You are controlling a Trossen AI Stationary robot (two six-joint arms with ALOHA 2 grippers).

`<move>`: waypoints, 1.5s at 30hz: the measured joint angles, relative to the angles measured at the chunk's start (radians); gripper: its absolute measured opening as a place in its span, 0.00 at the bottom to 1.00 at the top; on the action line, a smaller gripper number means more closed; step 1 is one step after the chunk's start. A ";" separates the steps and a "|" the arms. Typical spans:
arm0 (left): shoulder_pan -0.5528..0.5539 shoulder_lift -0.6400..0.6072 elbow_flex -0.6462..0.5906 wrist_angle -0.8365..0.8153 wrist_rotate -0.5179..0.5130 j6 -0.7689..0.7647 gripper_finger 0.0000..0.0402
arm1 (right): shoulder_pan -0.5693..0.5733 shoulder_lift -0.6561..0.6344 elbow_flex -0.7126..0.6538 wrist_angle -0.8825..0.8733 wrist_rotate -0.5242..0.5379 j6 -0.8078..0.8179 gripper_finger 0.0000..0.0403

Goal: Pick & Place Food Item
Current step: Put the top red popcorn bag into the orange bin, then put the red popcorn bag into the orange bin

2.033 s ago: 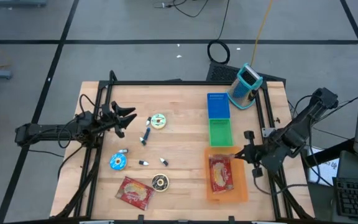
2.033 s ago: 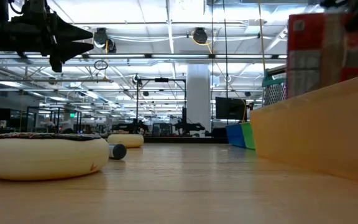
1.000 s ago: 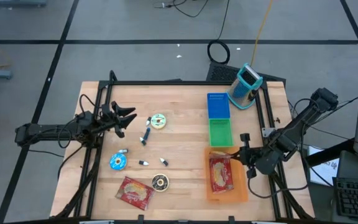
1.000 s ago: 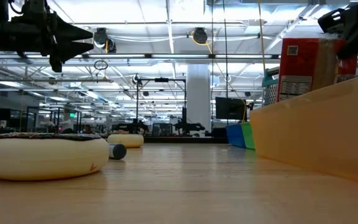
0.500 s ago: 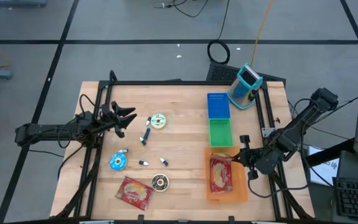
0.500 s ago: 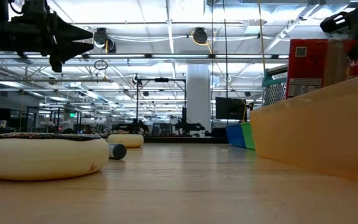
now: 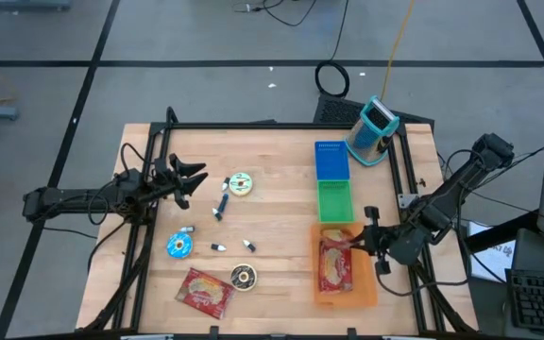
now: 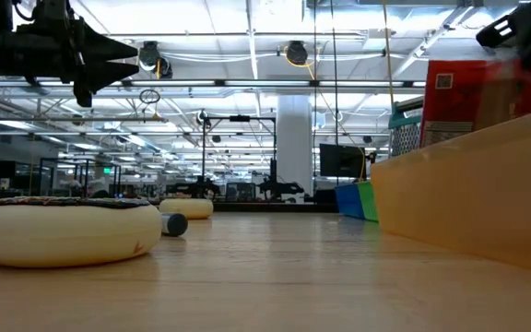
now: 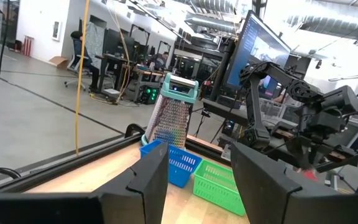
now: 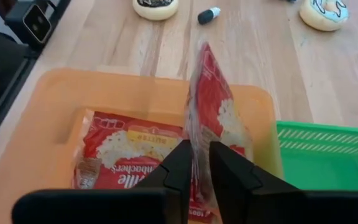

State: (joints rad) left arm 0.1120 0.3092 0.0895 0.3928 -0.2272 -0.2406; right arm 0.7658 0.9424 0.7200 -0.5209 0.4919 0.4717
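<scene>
two red food packets (image 7: 336,264) sit in the orange tray (image 7: 367,295) near the tabletop's (image 7: 272,189) front right corner: one lies flat on the tray floor, the other stands on its edge above it. a third red packet (image 7: 203,292) lies on the bare wood by the front edge, toward the left. three round doughnut-like items are out on the tabletop, one blue (image 7: 178,246), one dark-topped (image 7: 244,277) and one pale (image 7: 241,184), along with a few small dark bits. two baskets stand in a row behind the tray, one green (image 7: 335,200) and one blue (image 7: 331,161).

the upright packet (image 10: 213,118) stands right at the tips of the right tool (image 10: 194,163), its thin edge running in between the two narrowly spaced fingers (image 10: 178,163); whether they pinch it cannot be told. it is glossy red plastic with a white patch of grain printed on its side. the flat packet (image 10: 129,152) below shows white lettering, a yellow label and the same grain picture.

the left tool (image 7: 193,179) hangs over the tabletop's left side, well apart from the tray, its fingers partly spread and holding nothing.
</scene>
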 joint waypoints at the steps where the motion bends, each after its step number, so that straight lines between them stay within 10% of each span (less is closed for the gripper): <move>1: 0.000 0.000 0.000 0.000 0.000 0.000 0.44 | 0.000 0.000 0.000 0.008 0.000 0.001 0.14; 20: 0.000 0.000 0.000 0.000 0.000 -0.001 0.44 | 0.000 -0.003 0.000 0.211 -0.277 0.126 0.20; 40: 0.000 0.000 0.000 0.000 0.000 -0.001 0.44 | 0.000 -0.055 0.000 0.509 -0.309 -0.298 0.18; 45: 0.000 0.000 0.000 0.009 0.000 -0.017 0.44 | -0.014 -0.055 -0.125 0.879 -0.310 -0.470 0.18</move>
State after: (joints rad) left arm 0.1116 0.3096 0.0895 0.4013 -0.2271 -0.2578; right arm 0.7521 0.8871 0.5954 0.3579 0.1814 0.0020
